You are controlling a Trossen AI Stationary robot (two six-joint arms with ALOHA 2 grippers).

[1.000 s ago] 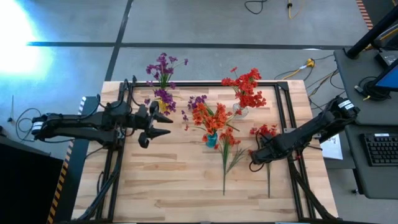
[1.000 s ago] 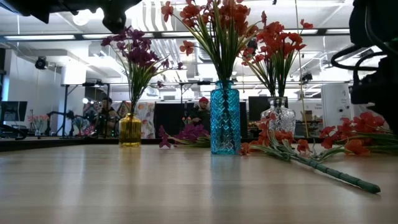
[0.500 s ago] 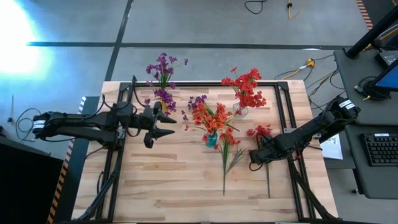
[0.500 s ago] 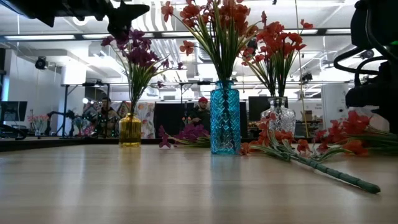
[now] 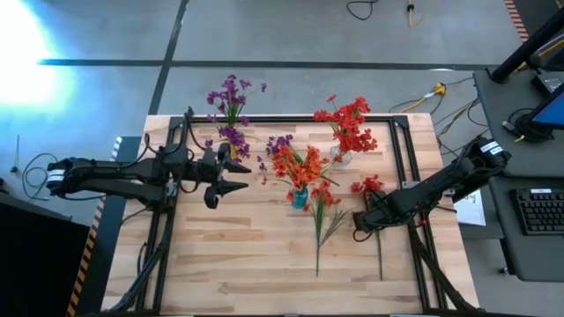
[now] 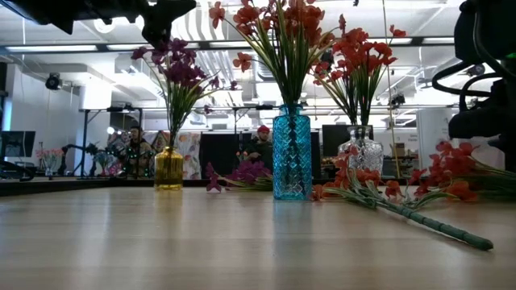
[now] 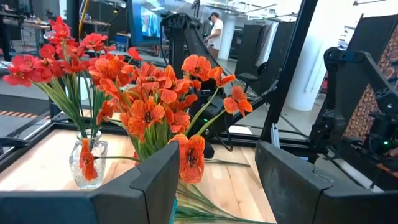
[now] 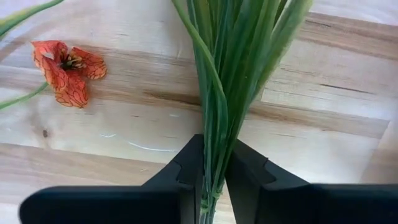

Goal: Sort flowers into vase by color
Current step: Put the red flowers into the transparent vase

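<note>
We're looking into a big open robotics lab, with a wooden desk framed by black rails on a grey concrete floor, cables trailing off it, a keyboard at a side workstation, and more rigs and monitors under strip-lit ceilings behind.

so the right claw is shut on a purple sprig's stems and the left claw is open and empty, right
Not quite: the right claw is shut on a red sprig, not a purple one, as the high view shows. The rest holds: the left claw is open and empty.
</note>
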